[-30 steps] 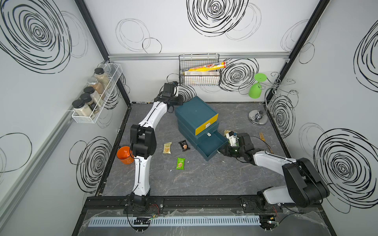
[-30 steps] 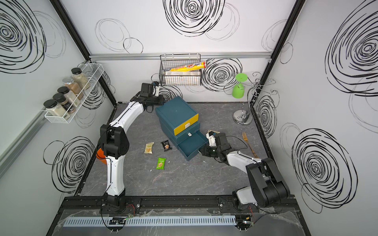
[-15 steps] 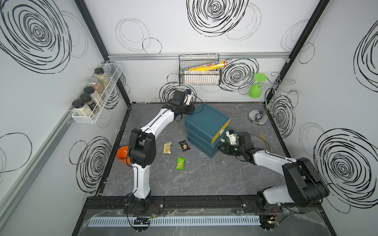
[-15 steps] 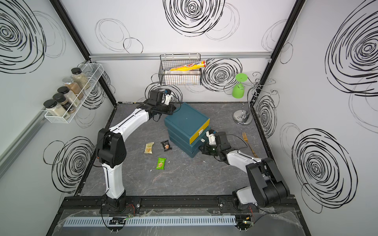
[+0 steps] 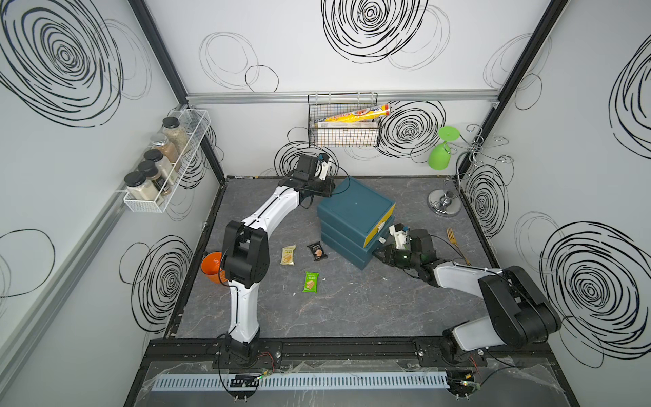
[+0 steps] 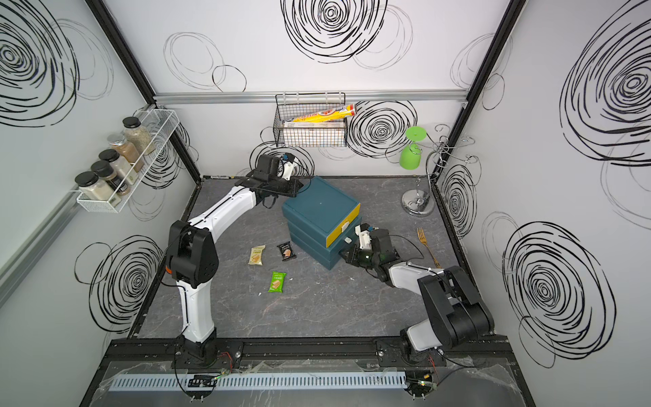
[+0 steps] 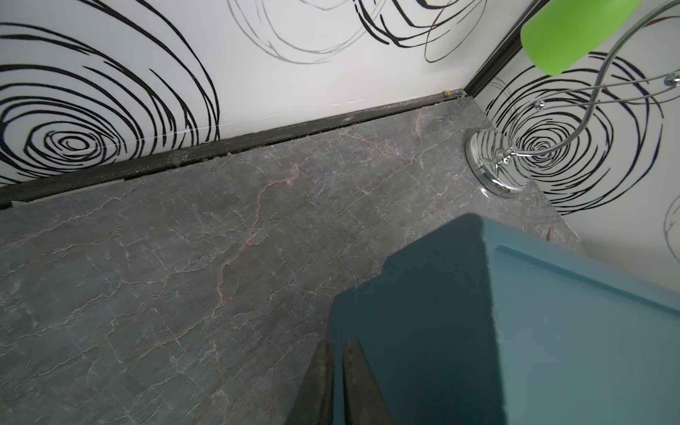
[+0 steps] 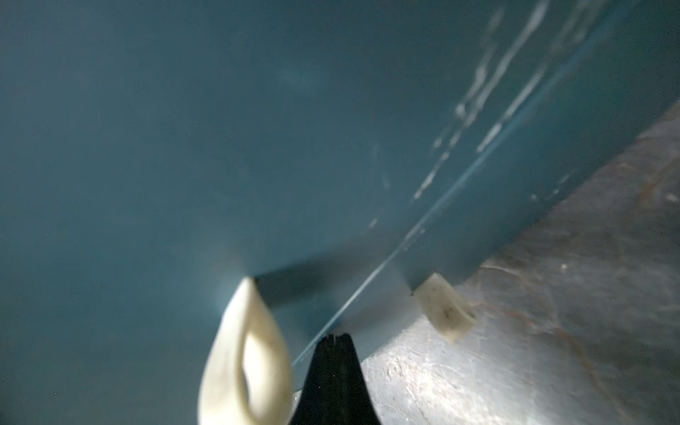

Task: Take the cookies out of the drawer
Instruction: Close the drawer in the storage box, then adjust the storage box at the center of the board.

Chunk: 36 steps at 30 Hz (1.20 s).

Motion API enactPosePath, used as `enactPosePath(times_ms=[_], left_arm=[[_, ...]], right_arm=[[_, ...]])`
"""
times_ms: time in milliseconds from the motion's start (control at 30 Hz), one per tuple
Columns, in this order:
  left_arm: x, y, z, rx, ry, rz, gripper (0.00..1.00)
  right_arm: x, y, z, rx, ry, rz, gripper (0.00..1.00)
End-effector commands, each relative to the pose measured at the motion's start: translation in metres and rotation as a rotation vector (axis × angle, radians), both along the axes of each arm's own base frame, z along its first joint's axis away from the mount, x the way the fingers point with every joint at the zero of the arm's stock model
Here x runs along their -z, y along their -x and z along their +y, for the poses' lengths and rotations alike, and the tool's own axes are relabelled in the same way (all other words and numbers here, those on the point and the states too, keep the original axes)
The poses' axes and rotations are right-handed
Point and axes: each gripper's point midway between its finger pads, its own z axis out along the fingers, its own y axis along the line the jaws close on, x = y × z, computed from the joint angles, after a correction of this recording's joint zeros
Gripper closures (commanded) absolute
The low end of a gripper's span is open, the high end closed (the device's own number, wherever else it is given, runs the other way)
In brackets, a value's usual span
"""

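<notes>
Grey counter (image 5: 352, 310): we see three cookies (image 5: 316, 251) left of the drawers (image 5: 352, 208), probably light and crinkly; we'd pinch an edge. Left end effector (image 7: 337, 344) nearly closed, empty; right end effector (image 5: 377, 253) closed against the drawers.

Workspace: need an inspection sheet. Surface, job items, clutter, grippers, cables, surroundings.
Surface: grey marble table, a few white specks.
Job's things: cream packet, black packet and green packet lie on the table; teal drawer unit looks fully shut, no other packets seen.
Clutter: orange cup, gold fork, green goblet hung on chrome stand.
Grippers: left gripper nearly shut, empty, at the unit's rear corner; right gripper shut, empty, at the lower drawer fronts.
Cables: black loop at the left wrist, over the unit.
Surroundings: spice rack, wire basket on the walls.
</notes>
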Motion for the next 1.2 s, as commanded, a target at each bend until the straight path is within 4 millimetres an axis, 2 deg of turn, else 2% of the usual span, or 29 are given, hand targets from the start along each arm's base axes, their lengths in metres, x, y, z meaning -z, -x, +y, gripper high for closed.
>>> enactPosePath(times_ms=[0, 167, 267, 333, 367, 433, 533, 567, 700, 867, 967, 1033, 1100, 1167], left_arm=[[0.025, 0.025, -0.034, 0.106, 0.018, 0.083, 0.86], [0.032, 0.035, -0.038, 0.103, 0.027, 0.099, 0.86], [0.035, 0.028, -0.025, 0.061, 0.009, 0.100, 0.85], [0.028, 0.020, -0.012, 0.015, -0.003, 0.078, 0.81], [0.020, 0.016, -0.004, -0.007, 0.003, 0.059, 0.73], [-0.005, 0.010, 0.004, -0.027, 0.039, 0.009, 0.42], [-0.045, 0.004, 0.015, -0.077, 0.092, -0.064, 0.16], [-0.058, 0.003, 0.018, -0.092, 0.116, -0.083, 0.01], [-0.095, 0.003, 0.031, -0.142, 0.155, -0.151, 0.01], [-0.119, 0.017, 0.067, -0.234, 0.213, -0.191, 0.01], [-0.126, 0.040, 0.093, -0.293, 0.255, -0.214, 0.01], [-0.125, 0.063, 0.096, -0.273, 0.283, -0.231, 0.02], [-0.118, 0.085, 0.097, -0.264, 0.294, -0.219, 0.13], [-0.097, 0.107, 0.087, -0.234, 0.323, -0.156, 0.37]], right_arm=[[-0.030, -0.008, 0.015, -0.045, -0.071, -0.112, 1.00], [-0.030, -0.008, 0.017, -0.060, -0.056, -0.113, 1.00], [-0.030, -0.007, 0.017, -0.069, -0.046, -0.112, 1.00], [-0.031, -0.005, 0.016, -0.068, -0.038, -0.113, 1.00], [-0.032, -0.005, 0.015, -0.067, -0.032, -0.118, 1.00], [-0.034, -0.004, 0.012, -0.062, -0.007, -0.122, 1.00], [-0.034, -0.004, 0.004, -0.054, 0.063, -0.126, 1.00], [-0.033, -0.003, 0.001, -0.052, 0.089, -0.123, 1.00], [-0.038, -0.001, -0.011, -0.037, 0.158, -0.123, 0.98], [-0.052, 0.012, -0.022, -0.039, 0.204, -0.131, 0.87], [-0.058, 0.021, -0.043, -0.006, 0.271, -0.142, 0.87], [-0.064, 0.023, -0.061, 0.038, 0.295, -0.154, 0.89], [-0.069, 0.017, -0.080, 0.089, 0.308, -0.156, 0.93], [-0.072, 0.005, -0.099, 0.144, 0.345, -0.158, 0.98]])
